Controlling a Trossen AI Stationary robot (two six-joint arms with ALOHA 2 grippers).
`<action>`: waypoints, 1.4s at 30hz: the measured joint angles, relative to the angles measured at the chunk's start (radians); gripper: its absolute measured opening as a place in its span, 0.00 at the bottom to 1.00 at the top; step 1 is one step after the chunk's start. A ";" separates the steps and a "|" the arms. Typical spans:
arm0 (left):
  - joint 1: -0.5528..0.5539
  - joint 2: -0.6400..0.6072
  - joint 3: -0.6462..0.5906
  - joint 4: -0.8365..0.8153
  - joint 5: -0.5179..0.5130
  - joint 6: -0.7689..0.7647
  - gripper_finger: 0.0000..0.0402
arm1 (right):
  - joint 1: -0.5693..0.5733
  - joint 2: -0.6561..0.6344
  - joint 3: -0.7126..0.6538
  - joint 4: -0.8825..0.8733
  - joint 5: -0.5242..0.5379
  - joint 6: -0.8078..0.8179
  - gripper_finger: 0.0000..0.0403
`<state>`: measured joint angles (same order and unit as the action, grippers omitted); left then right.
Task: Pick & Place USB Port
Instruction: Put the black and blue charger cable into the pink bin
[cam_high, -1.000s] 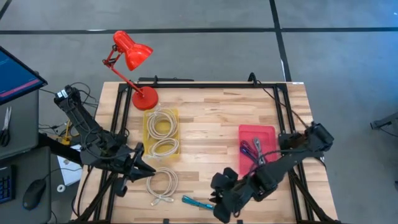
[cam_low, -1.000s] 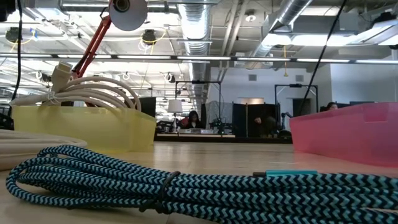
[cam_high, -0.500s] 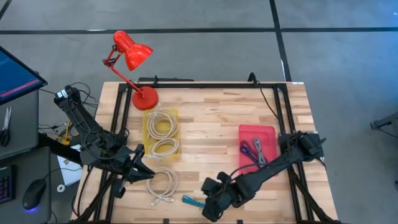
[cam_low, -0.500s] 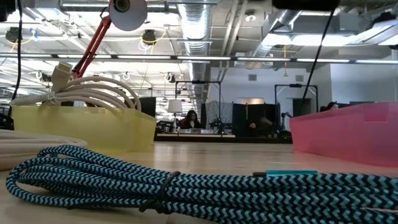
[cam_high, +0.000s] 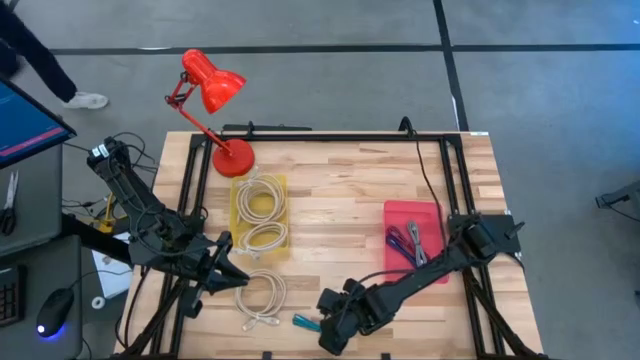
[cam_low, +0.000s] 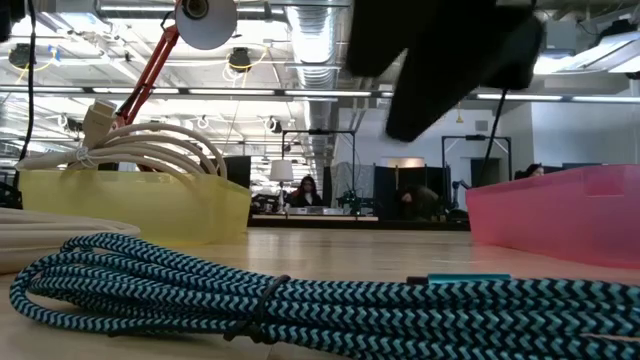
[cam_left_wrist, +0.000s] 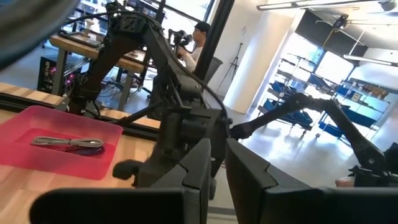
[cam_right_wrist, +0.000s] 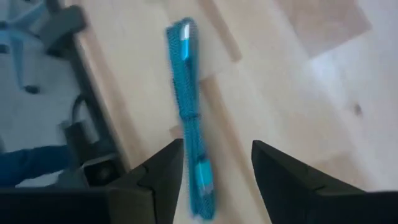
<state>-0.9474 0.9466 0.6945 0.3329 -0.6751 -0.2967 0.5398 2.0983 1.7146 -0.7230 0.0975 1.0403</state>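
Presently right tool (cam_high: 322, 333) low over the bench's (cam_high: 340, 190) front edge, fingers (cam_right_wrist: 163, 180) spread, blue braided cable (cam_right_wrist: 191, 124) lying flat between and ahead of them, not pinched. Same blue braided cable coiled right before the low camera. Left tool (cam_high: 232, 272) parked at the front left edge, fingers (cam_left_wrist: 198, 163) pressed nearly together on nothing, just beside a loose white cable (cam_high: 260, 297). Yellow bin (cam_high: 260, 212) with white coils toward the back left by the red lamp (cam_high: 210, 95); pink bin (cam_high: 414, 236) with purple cables near the right edge.
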 joint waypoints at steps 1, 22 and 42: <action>0.000 0.000 0.000 0.000 -0.006 0.000 0.12 | -0.002 0.005 0.001 0.012 -0.001 -0.001 0.45; 0.001 0.000 0.000 -0.003 -0.013 0.000 0.12 | 0.025 0.100 -0.001 0.053 -0.175 -0.054 0.36; 0.000 0.000 0.000 -0.003 -0.013 0.000 0.12 | 0.020 0.150 0.000 0.058 -0.219 -0.068 0.17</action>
<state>-0.9470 0.9466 0.6941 0.3301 -0.6880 -0.2966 0.5598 2.2486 1.7145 -0.6648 -0.1211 0.9723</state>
